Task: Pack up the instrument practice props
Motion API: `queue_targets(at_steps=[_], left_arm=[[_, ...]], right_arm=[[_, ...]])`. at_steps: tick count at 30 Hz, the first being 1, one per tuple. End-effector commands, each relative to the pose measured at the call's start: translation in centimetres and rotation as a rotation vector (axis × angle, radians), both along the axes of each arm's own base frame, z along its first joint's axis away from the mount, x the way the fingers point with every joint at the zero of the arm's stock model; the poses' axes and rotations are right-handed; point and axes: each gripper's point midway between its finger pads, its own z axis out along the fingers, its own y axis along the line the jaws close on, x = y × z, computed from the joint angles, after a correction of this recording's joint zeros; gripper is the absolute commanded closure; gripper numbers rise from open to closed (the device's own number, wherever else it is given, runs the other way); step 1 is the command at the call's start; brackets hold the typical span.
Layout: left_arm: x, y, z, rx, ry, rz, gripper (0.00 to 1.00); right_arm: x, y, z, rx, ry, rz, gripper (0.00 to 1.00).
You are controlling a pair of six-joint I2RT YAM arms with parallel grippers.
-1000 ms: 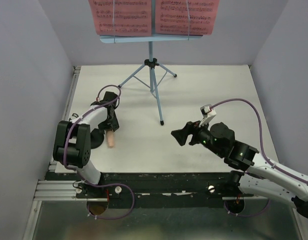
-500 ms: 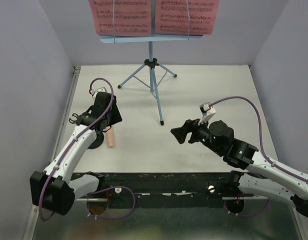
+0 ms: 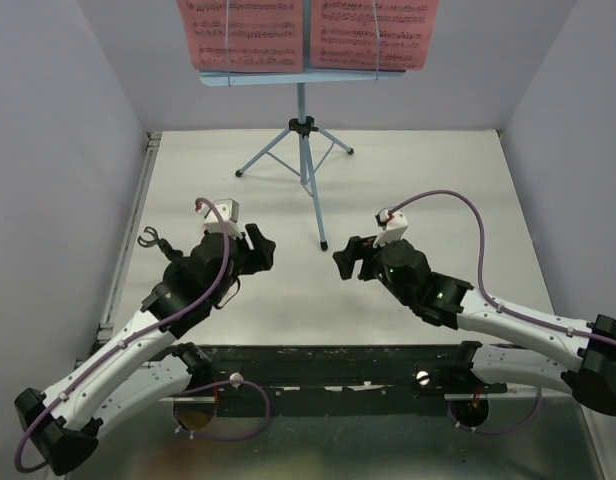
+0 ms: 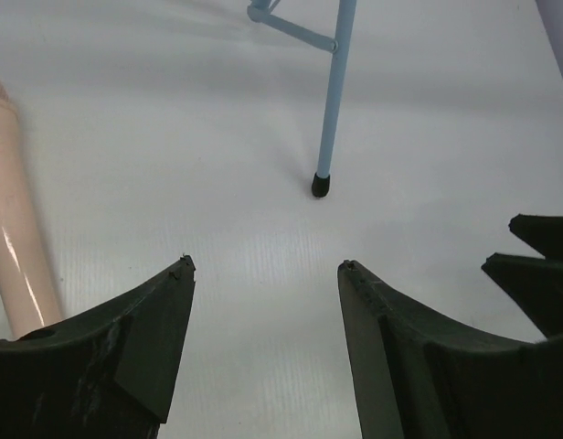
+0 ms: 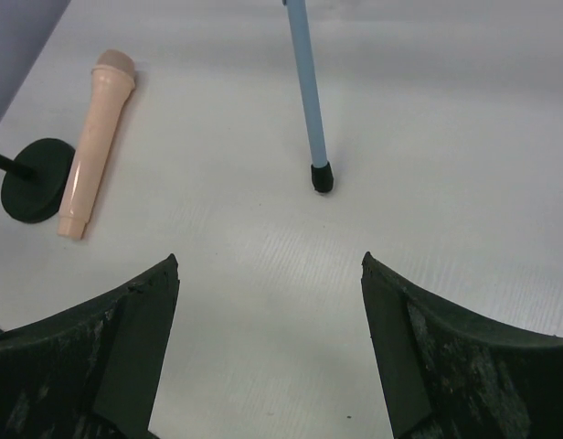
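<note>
Lavender walls box in a white table [image 3: 418,190]. From overhead, the light-blue music stand [image 3: 302,100] stands at the back on its tripod. Two pink sheet-music pages [image 3: 253,35] are propped side by side on its desk, and its near leg reaches toward the arms. The left gripper [image 3: 258,250] and right gripper [image 3: 345,258] sit either side of that leg's foot, both spread wide and holding nothing. The left arm covers the ground left of the foot, so no microphone shows from above.

The left wrist camera looks past gaping fingers at the black-capped foot just ahead. A beige-pink toy microphone [image 4: 16,229] lies flat at the far left, cut off by the frame. The other gripper's tips poke in at the right edge.

Only the right wrist camera shows the whole microphone, well left of the foot. It lies against or just beside the round base of the black mic stand [image 5: 30,180]; which of the two I cannot tell.

The music stand looks light but tall and top-heavy, and its painted tube is stiff and probably slick. A grip low on the pole, near the tripod hub, seems safest. The pages look thin and floppy and are held on the desk by thin vertical bands. The microphone looks rigid, smooth and prone to rolling, so it is best pinched across mid-barrel.
</note>
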Motion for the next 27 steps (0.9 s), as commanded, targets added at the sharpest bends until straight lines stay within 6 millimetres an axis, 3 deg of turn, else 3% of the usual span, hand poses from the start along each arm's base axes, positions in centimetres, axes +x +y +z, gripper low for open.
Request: queue_targets(at_steps=[1, 3, 6, 11, 16, 21, 27], left_arm=[[-0.5, 1.2, 1.6, -0.150, -0.172, 0.042, 0.02], [-1.0, 1.8, 2.5, -0.196, -0.228, 0.047, 0.02], [-1.6, 2.0, 3.8, -0.212, -0.276, 0.019, 0.02], [-2.4, 2.8, 4.4, -0.251, -0.241, 0.051, 0.01], [-3.1, 2.7, 5.7, -0.227, -0.302, -0.014, 0.02], [-3.9, 0.1, 8.0, -0.246, -0.466, -0.193, 0.01], [-3.9, -3.2, 12.5, -0.272, -0.622, -0.352, 0.02]], right_arm=[[3.2, 0.9, 3.6, 0.074, -0.146, -0.087, 0.12], [4.6, 1.9, 3.8, 0.032, -0.159, -0.095, 0.13], [7.4, 3.4, 2.5, -0.024, -0.143, -0.126, 0.15], [11.6, 4.4, 2.0, 0.030, -0.132, -0.159, 0.20], [11.7, 4.4, 4.7, 0.070, -0.199, -0.111, 0.20], [13.8, 2.2, 3.4, 0.145, -0.100, -0.125, 0.21], [11.1, -2.6, 6.1, 0.282, -0.154, -0.196, 0.23]])
